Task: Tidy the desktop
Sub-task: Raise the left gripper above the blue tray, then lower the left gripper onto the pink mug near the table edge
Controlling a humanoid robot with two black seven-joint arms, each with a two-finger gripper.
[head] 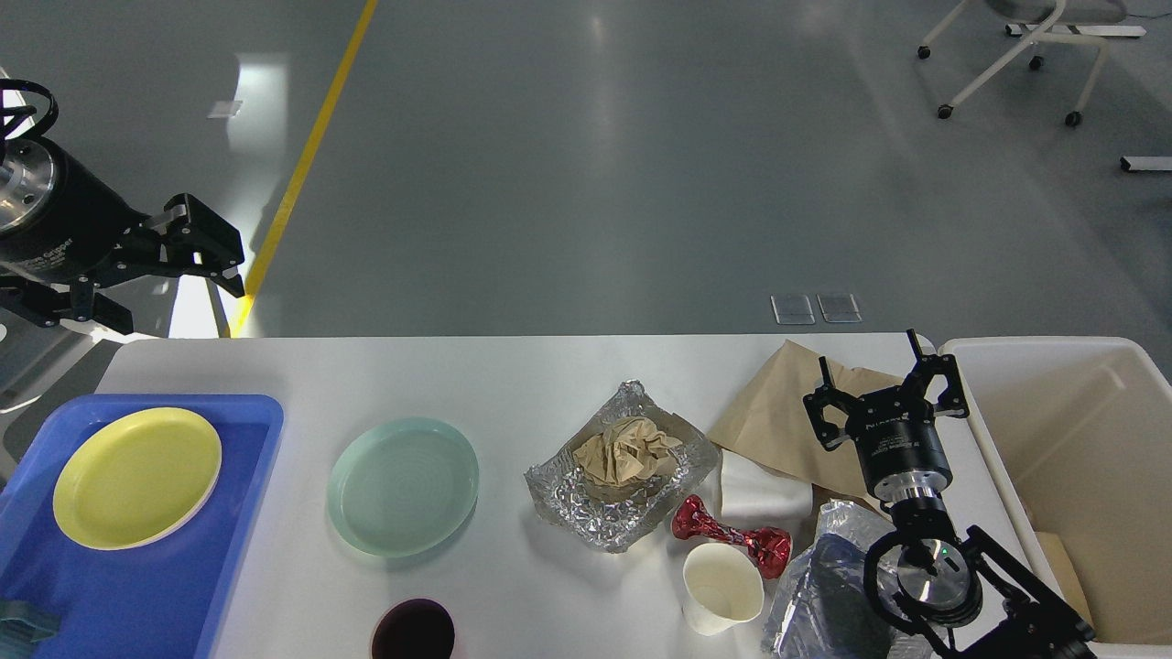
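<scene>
Cluttered desktop, both arms raised.
The left gripper hangs beyond the far left corner, the right gripper above brown paper; both spread open, empty.

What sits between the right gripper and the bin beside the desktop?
Nothing visible. The right gripper hovers open over the brown paper at the desktop's right end; the cream bin lies directly beside it, its near rim partly hidden by the right arm.
</scene>
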